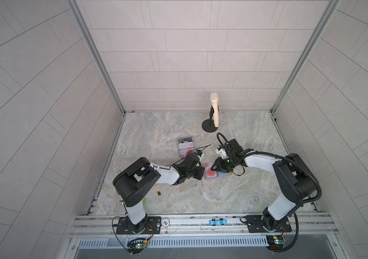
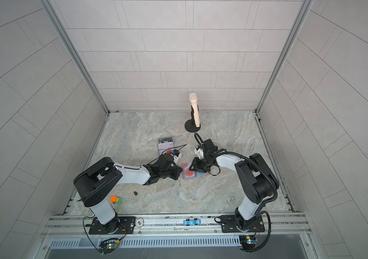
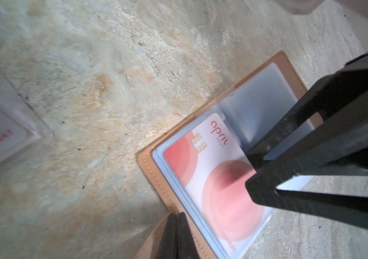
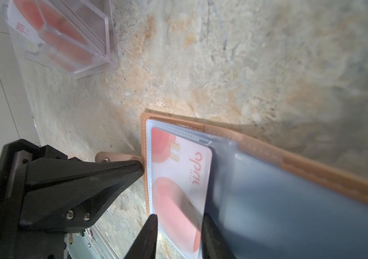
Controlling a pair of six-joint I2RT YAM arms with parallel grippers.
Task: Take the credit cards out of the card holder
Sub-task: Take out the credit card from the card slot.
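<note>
Nearest the arm bases, a small orange-and-green block lies idle on the desk, clear of the work. Midway across, the card holder lies open and flat, leather down and clear sleeves up. The left pincer is closed on nothing. Its tip bears on the holder's left edge beside the snap tab, probably to pin the booklet so it cannot slide or lift when a card is drawn. From the right, the right pincer stands partly open and grips nothing, with its tips on or just above the sleeve. Under that sleeve is the white card with red circles, still in the left page. The stance suggests it will drag or pinch the card toward the spine. The right page's sleeve looks empty. Farther left, the clear box holds a dark Vip card and a pale pink card, seemingly already out. Farthest stands a microphone, out of the way.
</note>
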